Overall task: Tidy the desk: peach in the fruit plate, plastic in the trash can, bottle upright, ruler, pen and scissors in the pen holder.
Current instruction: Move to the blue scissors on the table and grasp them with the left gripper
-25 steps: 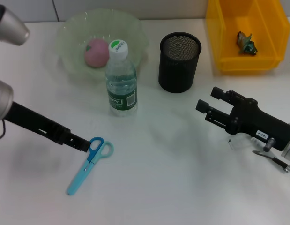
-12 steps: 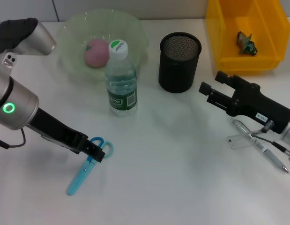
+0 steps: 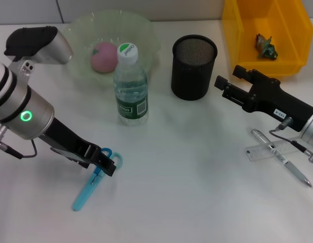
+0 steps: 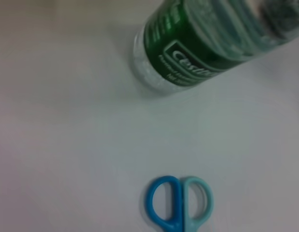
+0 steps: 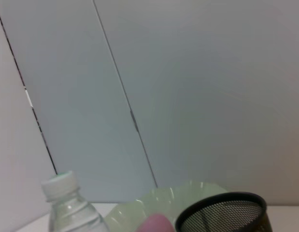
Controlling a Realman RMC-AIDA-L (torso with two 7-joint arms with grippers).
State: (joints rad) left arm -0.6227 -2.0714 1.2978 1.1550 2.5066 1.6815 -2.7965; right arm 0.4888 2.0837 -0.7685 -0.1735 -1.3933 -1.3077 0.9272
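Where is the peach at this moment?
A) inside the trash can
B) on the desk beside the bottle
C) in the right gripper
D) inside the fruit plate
D: the peach lies inside the fruit plate, behind the upright bottle.

peach (image 3: 104, 56): pink, round, inside plate
plate (image 3: 78, 35): pale green, wavy rim, back left of desk (image 3: 186, 192)
bottle (image 3: 130, 86): clear, green label, white cap, upright, just before plate
holder (image 3: 193, 66): black mesh cup, upright, right of bottle
can (image 3: 237, 35): yellow bin, back right, crumpled plastic (image 3: 266, 45) inside
scissors (image 3: 94, 179): light blue, flat, front left, handles toward bottle
pen (image 3: 280, 157): silver-grey, flat, right edge, crossing ruler (image 3: 260, 152)
ruler: clear, flat under pen
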